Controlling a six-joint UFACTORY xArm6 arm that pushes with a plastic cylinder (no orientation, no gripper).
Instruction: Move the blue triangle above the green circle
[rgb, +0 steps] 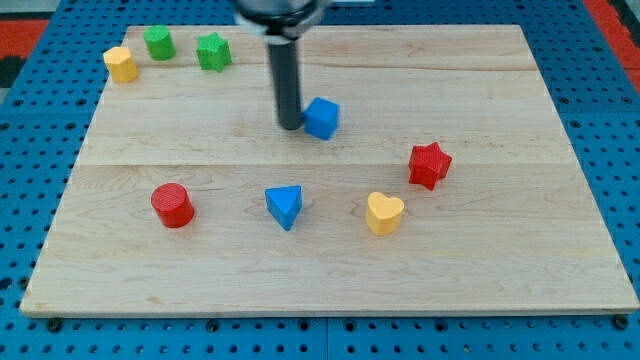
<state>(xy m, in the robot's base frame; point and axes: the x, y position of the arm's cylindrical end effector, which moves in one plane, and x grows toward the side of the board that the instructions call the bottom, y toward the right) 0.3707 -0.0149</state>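
The blue triangle (284, 205), lower centre of the table (500, 260), looks light and rigid, best pushed on a flat side; the jawless end effector's tip (290, 126) holds nothing, beside the blue cube (322, 118).

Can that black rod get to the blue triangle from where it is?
Probably yes. My tip sits beside the blue cube, toward the view's top from the blue triangle, and only bare board lies between them.
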